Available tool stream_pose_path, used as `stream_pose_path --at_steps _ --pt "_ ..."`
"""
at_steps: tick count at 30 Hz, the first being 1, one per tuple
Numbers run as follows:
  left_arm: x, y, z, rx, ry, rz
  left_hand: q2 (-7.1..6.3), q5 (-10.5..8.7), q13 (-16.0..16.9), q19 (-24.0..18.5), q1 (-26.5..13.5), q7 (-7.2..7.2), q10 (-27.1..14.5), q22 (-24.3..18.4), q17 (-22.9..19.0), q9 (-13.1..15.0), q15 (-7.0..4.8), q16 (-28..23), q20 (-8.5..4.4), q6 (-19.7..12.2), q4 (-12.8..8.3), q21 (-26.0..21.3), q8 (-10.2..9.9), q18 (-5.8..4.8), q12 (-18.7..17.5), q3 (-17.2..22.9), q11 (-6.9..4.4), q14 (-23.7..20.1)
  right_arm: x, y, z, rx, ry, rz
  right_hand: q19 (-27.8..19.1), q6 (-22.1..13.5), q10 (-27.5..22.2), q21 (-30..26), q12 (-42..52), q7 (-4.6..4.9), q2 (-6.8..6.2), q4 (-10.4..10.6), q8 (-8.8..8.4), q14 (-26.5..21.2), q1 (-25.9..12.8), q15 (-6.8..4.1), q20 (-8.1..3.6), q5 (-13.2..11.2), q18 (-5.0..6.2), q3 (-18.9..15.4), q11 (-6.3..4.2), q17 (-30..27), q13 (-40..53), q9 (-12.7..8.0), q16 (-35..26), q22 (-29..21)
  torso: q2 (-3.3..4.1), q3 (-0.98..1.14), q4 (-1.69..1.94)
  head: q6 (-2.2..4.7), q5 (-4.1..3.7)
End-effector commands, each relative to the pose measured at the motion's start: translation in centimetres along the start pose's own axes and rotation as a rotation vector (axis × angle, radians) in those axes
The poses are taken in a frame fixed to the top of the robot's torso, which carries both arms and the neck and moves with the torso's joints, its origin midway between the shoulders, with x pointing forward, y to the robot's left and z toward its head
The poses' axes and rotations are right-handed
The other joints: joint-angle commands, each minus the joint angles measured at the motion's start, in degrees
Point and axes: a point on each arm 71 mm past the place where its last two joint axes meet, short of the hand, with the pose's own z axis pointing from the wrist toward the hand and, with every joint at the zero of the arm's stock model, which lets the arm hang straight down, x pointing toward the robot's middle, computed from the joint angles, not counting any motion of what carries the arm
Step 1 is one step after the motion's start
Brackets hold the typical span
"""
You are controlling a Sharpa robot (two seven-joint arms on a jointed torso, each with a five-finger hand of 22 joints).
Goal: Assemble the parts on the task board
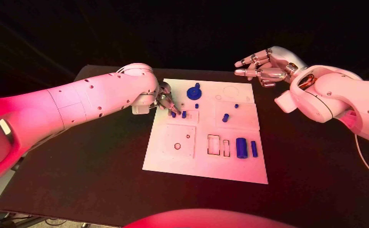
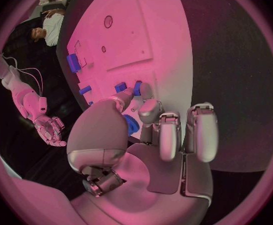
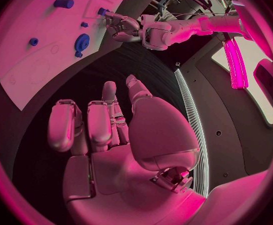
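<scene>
A small blue peg [image 1: 184,114] stands on the task board [image 1: 184,158] near its left edge, in the upper half, with a second small peg [image 1: 174,114] just beside it. The left hand [image 1: 165,101] reaches over that edge, and its fingertips [image 2: 138,88] meet the peg; whether they pinch it or only touch it cannot be told. A blue gear [image 1: 194,93] sits just past the hand, toward the board's far edge. Further right lie more pegs [image 1: 226,117], and two blue cylinders [image 1: 241,146] lie on their sides near the board's right edge. Bare black table [image 1: 100,180] surrounds the board on all sides. The right hand [image 1: 264,67] hovers beyond the far right corner, well apart from the board, fingers loosely curled and holding nothing.
</scene>
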Motion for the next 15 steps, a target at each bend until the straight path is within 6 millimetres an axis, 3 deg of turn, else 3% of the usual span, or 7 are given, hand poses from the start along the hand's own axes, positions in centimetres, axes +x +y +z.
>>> stream_pose_path --at_steps 1,7,15 --pt "1.17 0.1 0.47 -0.015 0.041 0.009 -0.36 0.28 -0.13 3.48 -1.29 0.07 0.27 9.85 15.09 -0.12 -0.34 0.14 -0.06 0.47 0.79 0.35 -0.42 -0.82 -0.04 -1.85 0.21 5.93 0.15 0.06 -0.01 -0.005 0.013 -0.004 -0.42 -0.43 -0.38 -0.38 0.25 0.05 0.19 0.03 0.25 1.1 -0.23 0.43 -0.17 0.24 1.03 -0.4 0.13 -0.06 -0.08 0.0 -0.29 -0.1 -0.04 -0.02 0.03 0.11 0.04" --pt "0.89 0.14 0.34 -0.002 0.013 -0.009 -0.53 0.28 -0.06 3.36 -2.39 0.01 0.28 9.65 15.09 -0.39 -0.43 0.14 -0.11 0.49 2.7 0.12 -0.56 -0.74 -0.1 -7.96 0.14 5.93 0.13 0.04 -0.02 -0.005 0.012 -0.004 -0.44 -0.44 -0.38 -0.4 0.25 0.05 0.19 0.05 0.25 1.09 -0.25 0.43 -0.16 0.24 1.04 -0.43 0.13 -0.07 -0.08 0.0 -0.3 -0.14 -0.02 -0.08 0.03 0.07 0.04" --pt "0.46 0.29 -0.06 0.014 -0.029 -0.036 0.92 0.3 -0.17 3.22 -1.05 -0.02 0.13 9.39 15.09 -0.58 -0.51 0.14 -0.19 0.41 4.01 -0.17 -0.61 -0.65 -0.33 -12.49 0.11 5.93 0.12 0.01 -0.01 -0.003 0.013 -0.004 -0.45 -0.45 -0.38 -0.42 0.26 0.05 0.2 0.07 0.25 1.09 -0.26 0.43 -0.16 0.25 1.04 -0.45 0.13 -0.08 -0.09 0.0 -0.32 -0.16 -0.03 0.01 -0.04 0.13 0.08"
